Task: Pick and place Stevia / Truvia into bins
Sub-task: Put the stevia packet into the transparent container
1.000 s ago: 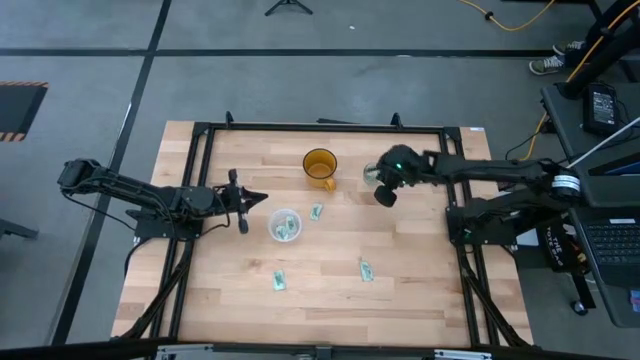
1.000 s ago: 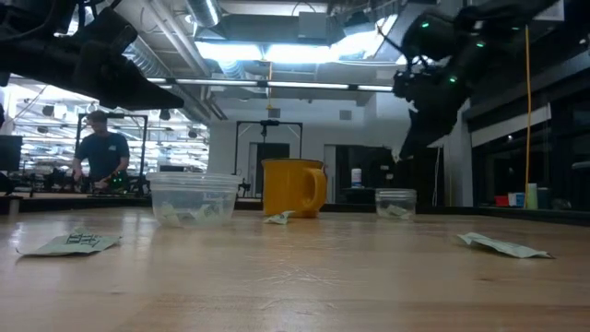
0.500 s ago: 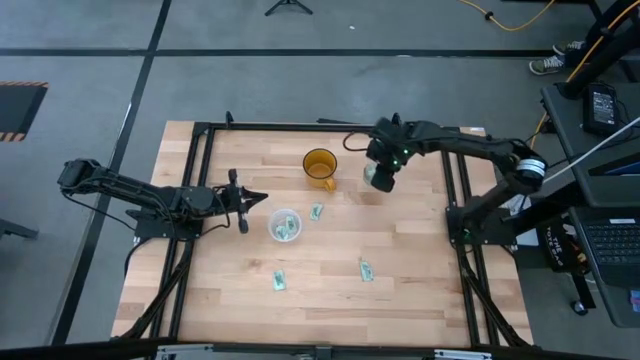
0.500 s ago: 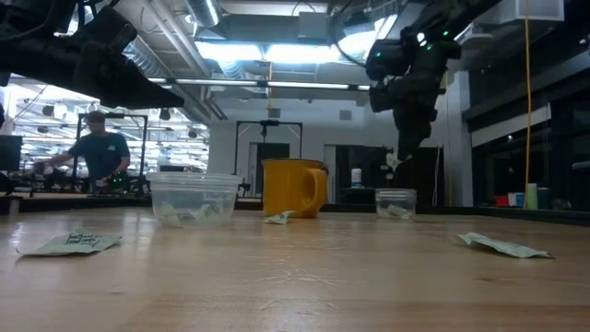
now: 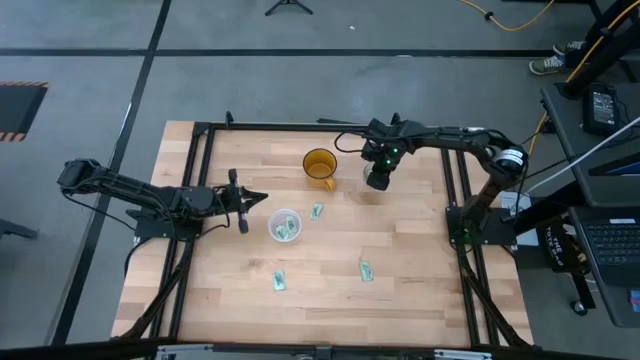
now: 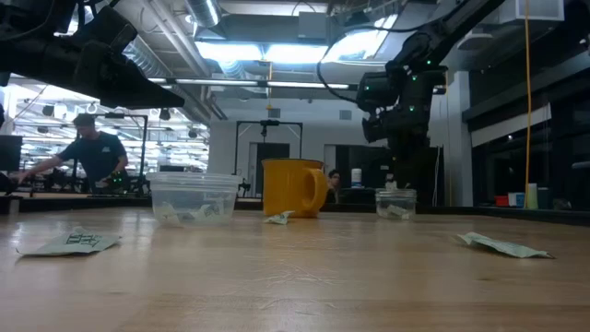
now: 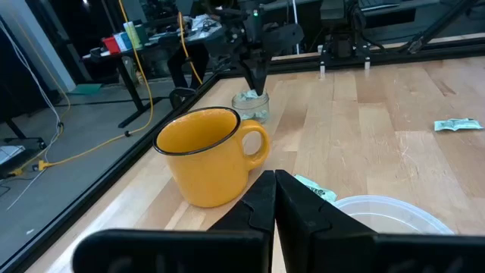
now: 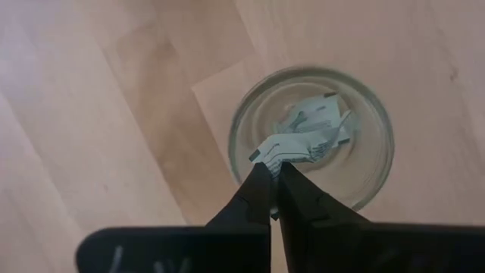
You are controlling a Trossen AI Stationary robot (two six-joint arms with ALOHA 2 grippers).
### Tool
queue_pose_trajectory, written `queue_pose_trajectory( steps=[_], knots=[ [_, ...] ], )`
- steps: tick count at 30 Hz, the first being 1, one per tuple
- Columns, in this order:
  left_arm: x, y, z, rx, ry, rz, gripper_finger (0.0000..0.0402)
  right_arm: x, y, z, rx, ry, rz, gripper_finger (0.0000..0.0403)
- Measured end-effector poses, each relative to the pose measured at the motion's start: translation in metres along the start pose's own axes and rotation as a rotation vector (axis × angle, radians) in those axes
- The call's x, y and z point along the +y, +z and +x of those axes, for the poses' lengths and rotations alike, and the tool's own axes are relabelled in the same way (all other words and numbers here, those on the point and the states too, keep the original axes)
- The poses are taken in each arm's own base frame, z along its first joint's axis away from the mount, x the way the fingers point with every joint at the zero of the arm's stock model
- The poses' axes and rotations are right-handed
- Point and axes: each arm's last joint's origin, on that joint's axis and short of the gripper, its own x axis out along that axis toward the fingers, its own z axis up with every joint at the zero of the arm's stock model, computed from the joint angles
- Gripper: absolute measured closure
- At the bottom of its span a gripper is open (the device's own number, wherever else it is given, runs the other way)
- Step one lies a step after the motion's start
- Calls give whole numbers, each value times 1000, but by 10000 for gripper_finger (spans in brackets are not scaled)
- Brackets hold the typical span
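Note:
My right gripper (image 5: 377, 182) points steeply down over the narrow glassy cup (image 8: 312, 138), shut on a pale green-and-white sweetener packet (image 8: 294, 147). More packets lie in that cup. The wider whitish cup (image 5: 285, 225) holds packets too. Three packets lie flat on the table (image 5: 316, 211) (image 5: 279, 281) (image 5: 366, 269). My left gripper (image 5: 262, 197) waits shut at the table's left, just left of the wide cup. My right gripper pinches one end of the packet (image 8: 271, 156) between its two fingertips, coming from above and pointing down. The rest of the packet sticks out past the fingers over the cup's mouth. It is clear of the table.
An amber handled mug (image 5: 320, 167) stands just left of the narrow cup, toward the far edge. A black frame (image 5: 205, 140) runs along the table's left, right and far sides. A person (image 6: 97, 152) is in the room beyond the table.
My right gripper has swung toward the table's left and sunk a little, tipping from a slant to steeply downward. It now stands over the narrow cup, with the packet still between its fingertips.

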Motion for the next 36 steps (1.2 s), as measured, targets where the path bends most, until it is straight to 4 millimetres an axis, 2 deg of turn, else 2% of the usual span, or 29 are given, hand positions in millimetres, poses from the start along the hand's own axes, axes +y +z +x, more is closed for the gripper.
queue_pose_trajectory(
  steps=[10, 19, 25, 31, 36],
  knots=[
    [0, 0, 0, 0, 0, 0, 398, -4, 5, 15, 11, -17, -26, 394],
    [0, 0, 0, 1, 0, 1, 399, -5, 6, 15, 2, -47, -29, 350],
    [0, 0, 0, 0, 0, 0, 397, -3, 4, 1, -29, -67, -34, 321],
    [0, 2, 0, -19, 1, -10, 394, 1, 2, -14, -74, -74, -37, 314],
    [0, 2, 0, -21, 1, -11, 394, 13, -5, -49, -188, -90, -61, 336]
  ],
)
